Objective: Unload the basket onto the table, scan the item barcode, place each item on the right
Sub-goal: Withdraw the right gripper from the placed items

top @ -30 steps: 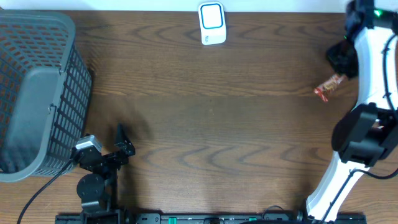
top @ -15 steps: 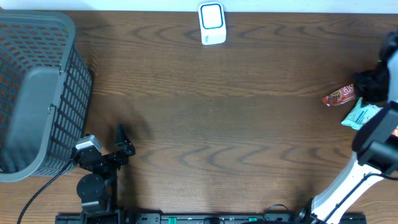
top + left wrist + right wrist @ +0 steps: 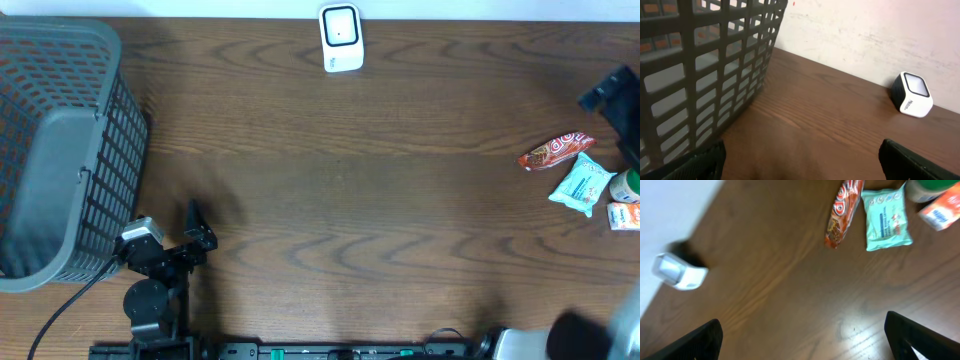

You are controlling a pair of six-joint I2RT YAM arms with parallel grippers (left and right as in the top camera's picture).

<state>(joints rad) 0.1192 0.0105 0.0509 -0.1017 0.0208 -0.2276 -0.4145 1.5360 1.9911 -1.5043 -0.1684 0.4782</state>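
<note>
The item, a red-orange snack wrapper (image 3: 556, 152) (image 3: 842, 212), lies flat on the wooden table at the far right, with nothing gripping it. The white barcode scanner (image 3: 341, 38) (image 3: 911, 93) (image 3: 678, 272) stands at the table's back edge. My right gripper (image 3: 807, 340) hangs open high above the bare wood, and nothing is between its fingers. A dark part of the right arm (image 3: 612, 88) shows at the right edge, behind the wrapper. Near the front left my left gripper (image 3: 198, 228) (image 3: 805, 165) rests open and empty.
A grey plastic basket (image 3: 60, 150) (image 3: 700, 65) fills the left side. Beside the wrapper lie a teal packet (image 3: 582, 185) (image 3: 886, 216), a green-capped bottle (image 3: 628, 185) and an orange-and-white box (image 3: 625, 215) (image 3: 942, 207).
My right gripper carried the wrapper right and down, opened and let it go beside the teal packet, then drew away to the right. The left arm has not moved.
</note>
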